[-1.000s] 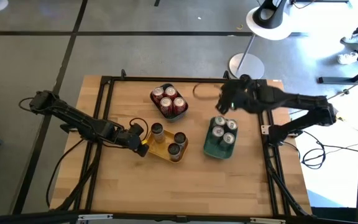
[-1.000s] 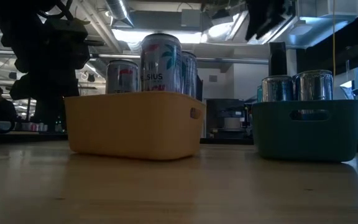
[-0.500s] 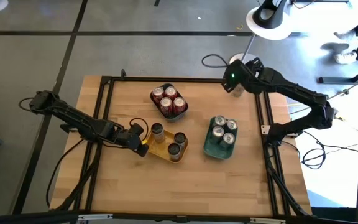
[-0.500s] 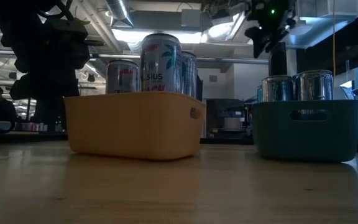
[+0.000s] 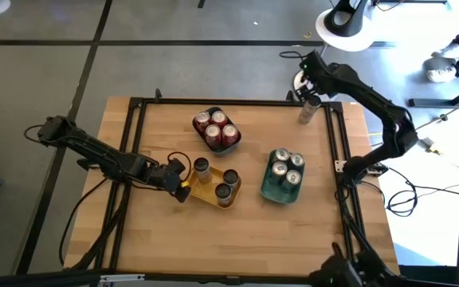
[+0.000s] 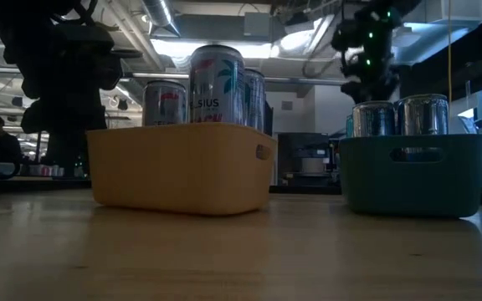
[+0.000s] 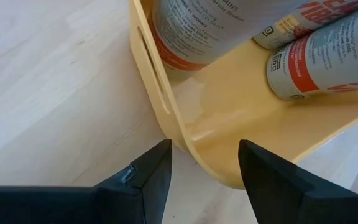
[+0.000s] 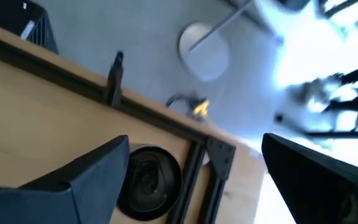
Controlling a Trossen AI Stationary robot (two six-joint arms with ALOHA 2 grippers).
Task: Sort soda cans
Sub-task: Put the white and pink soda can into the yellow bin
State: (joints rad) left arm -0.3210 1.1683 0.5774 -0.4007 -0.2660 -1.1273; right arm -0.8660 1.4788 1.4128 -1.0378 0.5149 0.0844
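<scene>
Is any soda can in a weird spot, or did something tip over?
One can stands alone at the table's far right corner, outside every tray, under the right gripper with open jaws. The others stand upright in the dark tray, the teal tray and the yellow tray. Nothing looks tipped or spilled.
</scene>
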